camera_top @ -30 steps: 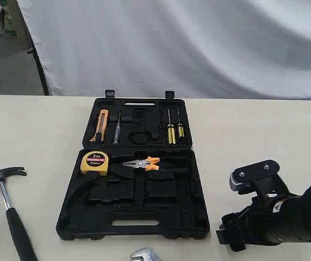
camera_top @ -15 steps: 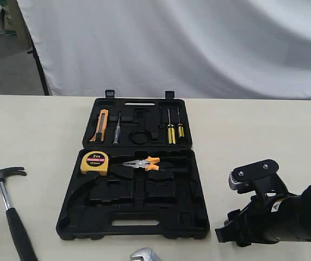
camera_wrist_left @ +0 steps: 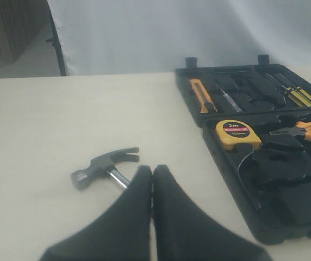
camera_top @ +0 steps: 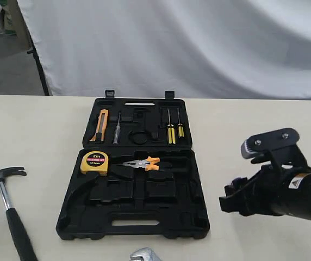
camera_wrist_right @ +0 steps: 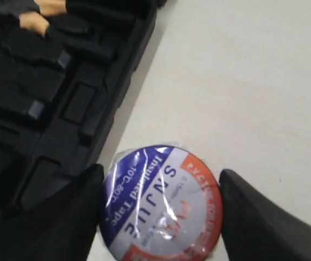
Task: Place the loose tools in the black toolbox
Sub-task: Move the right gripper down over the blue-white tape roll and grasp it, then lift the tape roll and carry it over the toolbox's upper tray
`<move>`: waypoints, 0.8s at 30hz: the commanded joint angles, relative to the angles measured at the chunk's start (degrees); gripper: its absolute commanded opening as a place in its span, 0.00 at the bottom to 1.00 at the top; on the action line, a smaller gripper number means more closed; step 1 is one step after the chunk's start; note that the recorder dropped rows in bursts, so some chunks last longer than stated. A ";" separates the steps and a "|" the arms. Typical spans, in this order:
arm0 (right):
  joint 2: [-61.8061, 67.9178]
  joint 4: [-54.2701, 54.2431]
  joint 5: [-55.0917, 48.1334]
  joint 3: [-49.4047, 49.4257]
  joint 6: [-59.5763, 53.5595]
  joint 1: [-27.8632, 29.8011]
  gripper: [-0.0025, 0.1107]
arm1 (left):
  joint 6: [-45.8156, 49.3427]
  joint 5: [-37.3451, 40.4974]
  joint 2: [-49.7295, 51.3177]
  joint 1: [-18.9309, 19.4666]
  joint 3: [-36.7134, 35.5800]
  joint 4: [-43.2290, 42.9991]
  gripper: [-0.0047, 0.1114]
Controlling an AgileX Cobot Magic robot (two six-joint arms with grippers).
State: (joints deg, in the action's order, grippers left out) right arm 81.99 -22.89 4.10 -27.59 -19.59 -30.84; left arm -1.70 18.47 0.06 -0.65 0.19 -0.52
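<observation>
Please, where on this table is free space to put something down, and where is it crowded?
Free: the table left of the toolbox, beyond the hammer; and the far right corner, beyond the right gripper holding the tape roll. Crowded: the near edge around the wrench.

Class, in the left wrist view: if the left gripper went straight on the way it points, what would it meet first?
That can't be told: the claw hammer's head lies just ahead of the closed fingers of the left gripper, though the height above it is unclear, and so is whether they would meet it or pass over it.
</observation>
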 commanded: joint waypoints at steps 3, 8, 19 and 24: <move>-1.98 -0.20 -4.53 -7.95 2.86 -0.22 0.02 | -0.06 -0.15 -0.06 -0.40 -0.19 0.15 0.04; 6.06 -0.09 -6.08 -18.34 2.86 -6.21 0.02 | -0.06 -0.15 -0.06 -0.40 -0.19 0.15 0.04; 29.46 0.55 -17.76 -45.17 0.72 -9.93 0.02 | -0.06 -0.15 -0.06 -0.40 -0.19 0.15 0.04; 39.78 4.06 -21.74 -57.05 0.63 -9.93 0.02 | -0.06 -0.15 -0.06 -0.40 -0.19 0.15 0.04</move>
State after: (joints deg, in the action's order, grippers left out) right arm 117.00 -21.15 -15.52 -78.87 -18.38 -40.68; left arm -1.70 18.47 0.06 -0.65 0.19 -0.52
